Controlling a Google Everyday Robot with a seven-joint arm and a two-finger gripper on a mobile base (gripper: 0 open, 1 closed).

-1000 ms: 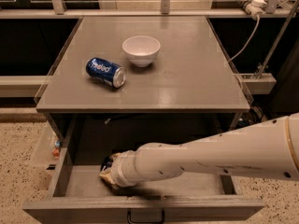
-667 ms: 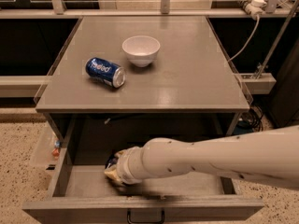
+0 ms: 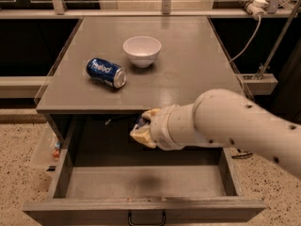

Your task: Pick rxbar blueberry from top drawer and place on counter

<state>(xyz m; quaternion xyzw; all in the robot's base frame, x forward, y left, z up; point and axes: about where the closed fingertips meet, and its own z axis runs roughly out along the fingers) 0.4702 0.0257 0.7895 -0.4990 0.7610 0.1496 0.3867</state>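
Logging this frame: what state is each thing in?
drawer: pulled open.
rxbar: gripped, held above the drawer floor, not yet on the counter.
gripper: shut on the rxbar, just below the counter's front edge.
can: lying on its side on the counter.
bowl: upright on the counter.

Light comes from above. The counter [image 3: 188, 55] shines a little near its front. The gripper [image 3: 141, 125], up over the drawer [image 3: 141, 186] by the counter's front edge, pinches the snack bar [image 3: 139, 122] and drops a soft dark shadow on the drawer floor. The back of the drawer is dim.
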